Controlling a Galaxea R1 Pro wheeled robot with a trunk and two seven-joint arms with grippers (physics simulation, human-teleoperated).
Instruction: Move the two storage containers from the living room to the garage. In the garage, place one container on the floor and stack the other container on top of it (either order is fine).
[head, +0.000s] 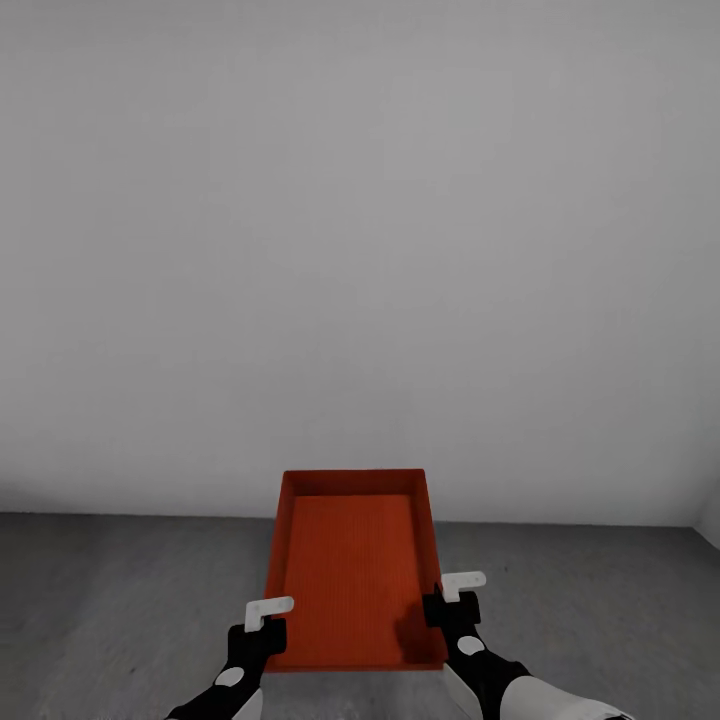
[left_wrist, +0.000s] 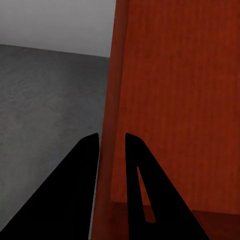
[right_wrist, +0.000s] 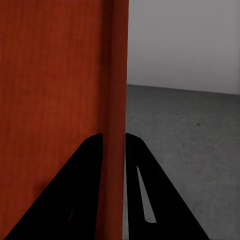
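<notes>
- Red-orange storage container (head: 352, 565) is held above the grey concrete floor (head: 120, 590) before a white wall (head: 360, 230), left gripper (head: 262, 628) and right gripper (head: 452, 603) at its side walls.
- Left wrist view: fingers (left_wrist: 80, 190) pinch the container's wall (left_wrist: 112, 100).
- Right wrist view: fingers (right_wrist: 85, 190) pinch the opposite wall (right_wrist: 116, 90).

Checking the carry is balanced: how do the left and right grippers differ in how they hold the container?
The left gripper clamps the storage container's left wall; the right gripper clamps its right wall. In the head view the left grip sits nearer the container's near edge, the right slightly farther along. Both straddle a thin wall, one finger inside, one outside, above the floor.
</notes>
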